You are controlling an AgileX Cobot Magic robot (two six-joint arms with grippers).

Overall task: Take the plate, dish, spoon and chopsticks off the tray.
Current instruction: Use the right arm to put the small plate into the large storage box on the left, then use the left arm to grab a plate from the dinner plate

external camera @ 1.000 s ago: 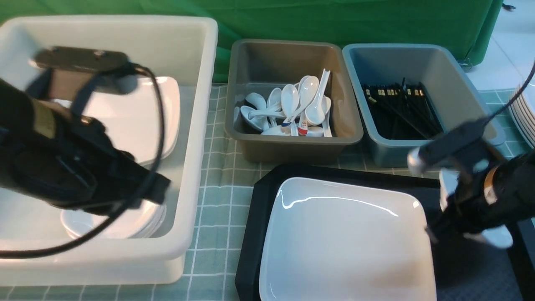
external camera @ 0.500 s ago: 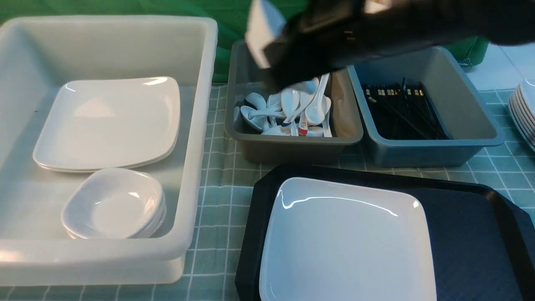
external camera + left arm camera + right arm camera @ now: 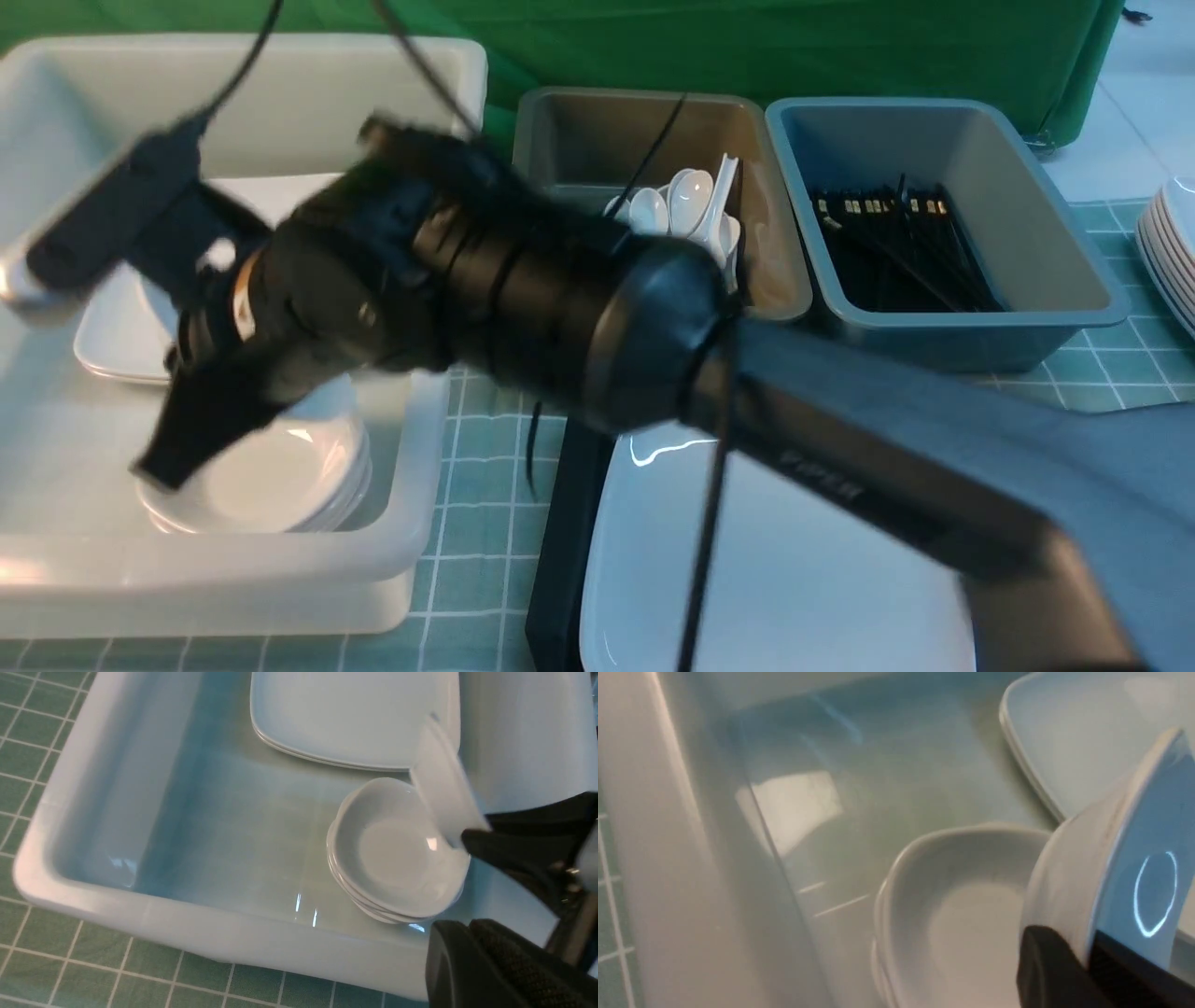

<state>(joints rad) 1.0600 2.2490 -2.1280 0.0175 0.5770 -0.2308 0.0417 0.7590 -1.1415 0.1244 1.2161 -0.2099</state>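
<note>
Our right gripper [image 3: 468,838] had swung from the black plastic tray [image 3: 560,523] across to the stack of small white dishes [image 3: 397,868], clamping the glossy white rounded-square dish [image 3: 441,779] tilted just above it, and we judged levelling it before release wisest.

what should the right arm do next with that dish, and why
Probably ease the dish down flat onto the stack: the right gripper holds it tilted steeply, over the stack in the tub, not yet resting on it.
</note>
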